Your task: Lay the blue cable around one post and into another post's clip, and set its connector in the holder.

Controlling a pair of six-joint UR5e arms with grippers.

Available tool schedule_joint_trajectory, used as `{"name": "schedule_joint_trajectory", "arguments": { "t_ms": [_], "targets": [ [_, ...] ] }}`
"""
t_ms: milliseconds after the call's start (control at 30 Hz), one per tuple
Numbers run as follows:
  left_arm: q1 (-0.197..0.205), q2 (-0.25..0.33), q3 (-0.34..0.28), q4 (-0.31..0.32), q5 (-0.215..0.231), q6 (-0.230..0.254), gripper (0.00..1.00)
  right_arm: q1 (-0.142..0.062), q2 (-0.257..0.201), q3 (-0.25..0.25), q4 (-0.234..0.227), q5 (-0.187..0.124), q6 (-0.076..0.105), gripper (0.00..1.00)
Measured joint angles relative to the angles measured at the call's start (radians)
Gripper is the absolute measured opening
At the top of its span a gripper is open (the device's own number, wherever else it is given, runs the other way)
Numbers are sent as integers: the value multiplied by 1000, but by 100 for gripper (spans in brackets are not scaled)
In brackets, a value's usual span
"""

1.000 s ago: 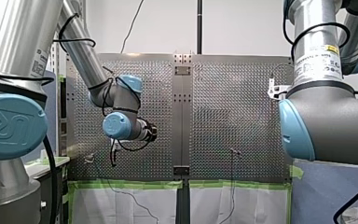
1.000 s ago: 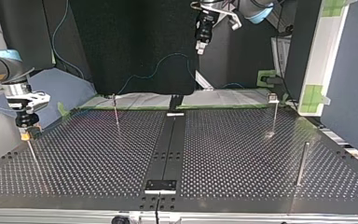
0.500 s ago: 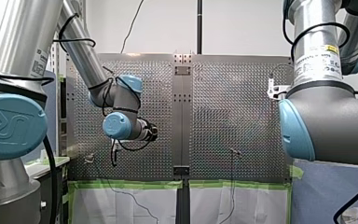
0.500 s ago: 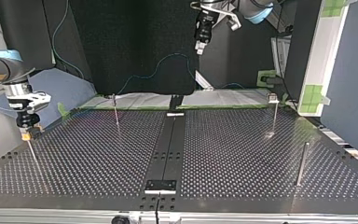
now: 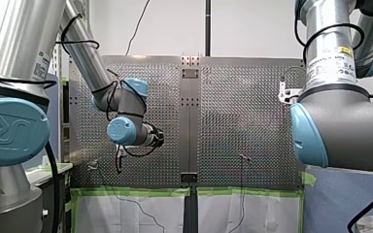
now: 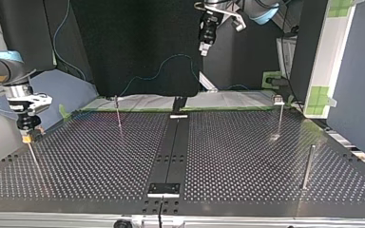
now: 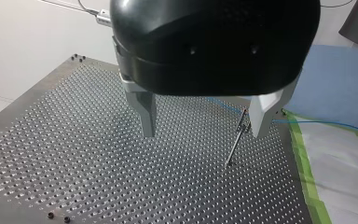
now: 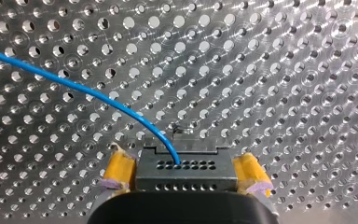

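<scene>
Right wrist view: right end effector (image 8: 182, 164) clamped by yellow pads (image 8: 118, 169) on connector (image 8: 186, 176), a dark grey block with two rows of small holes. Blue cable (image 8: 88, 92), thin, leaves one hole and curves away over perforated worktop (image 8: 284, 70). Left wrist view: left end effector (image 7: 204, 133) fingers apart, nothing between; slim post (image 7: 235, 142) just beside one finger. Top view: right end effector at frame's left, low over worktop; cable arcs across dark backdrop, upper middle.

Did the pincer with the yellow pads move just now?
No. My right pincer still sits just above the same thin post at the top view's left, holding the connector.
</scene>
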Motion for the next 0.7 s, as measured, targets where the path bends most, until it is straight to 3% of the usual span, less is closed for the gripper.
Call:
{"name": "schedule_joint_trajectory", "arguments": {
  "t_ms": [433, 700],
  "targets": [
    [1, 0, 0, 1, 9, -4, 100, 0, 0, 0, -1, 1, 1, 92],
    [4, -33, 6, 32, 24, -49, 100, 0, 1, 0, -1, 3, 2, 92]
  ]
}}
